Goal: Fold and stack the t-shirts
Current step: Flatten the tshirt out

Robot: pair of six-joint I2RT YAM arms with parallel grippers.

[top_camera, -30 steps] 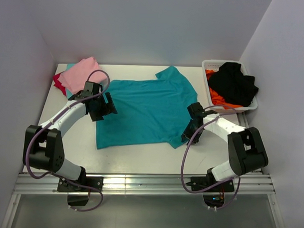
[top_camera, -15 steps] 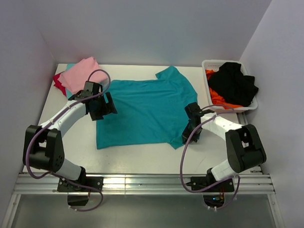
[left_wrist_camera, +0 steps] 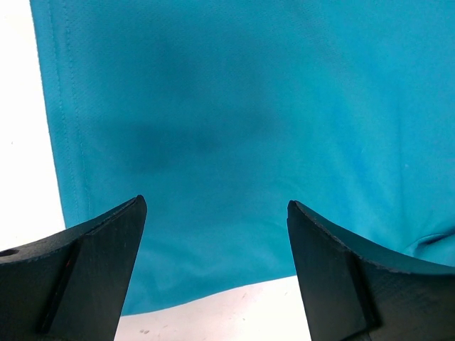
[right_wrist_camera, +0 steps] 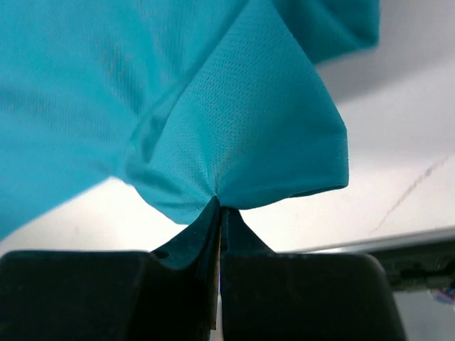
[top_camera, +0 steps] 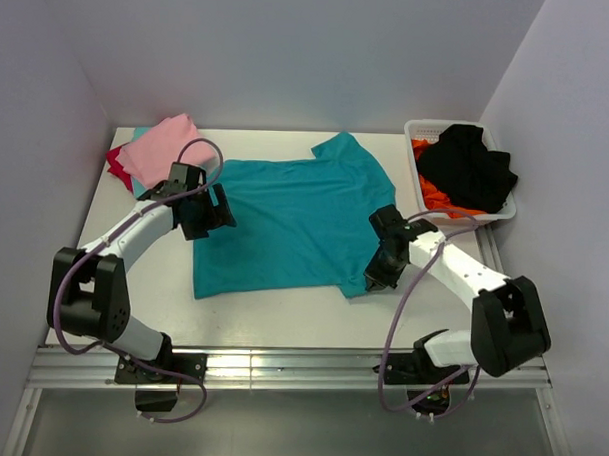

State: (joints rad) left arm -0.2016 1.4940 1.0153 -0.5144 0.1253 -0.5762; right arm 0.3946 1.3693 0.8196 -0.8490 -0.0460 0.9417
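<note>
Top external view is showing the teal t-shirt (top_camera: 290, 222) lying spread flat across the middle of the white table (top_camera: 272, 312), one sleeve pointing toward the back wall. The right gripper (top_camera: 378, 271) is sitting at the shirt's near right corner, and the right wrist view is showing its jaws pressed together, pinching a small peak of teal cloth that is lifting off the tabletop. The left gripper (top_camera: 217, 209) is hanging over the shirt's left edge with its jaws standing wide apart, gripping nothing; whether its fingers (left_wrist_camera: 99, 249) are touching the cloth is not clear. At the back left corner a pink t-shirt (top_camera: 159, 148) is resting folded on top of a red t-shirt (top_camera: 117, 164) and a lighter teal t-shirt (top_camera: 140, 134). At the back right, a white mesh basket (top_camera: 420, 129) is holding black cloth (top_camera: 472, 169) and orange cloth (top_camera: 436, 200).
</note>
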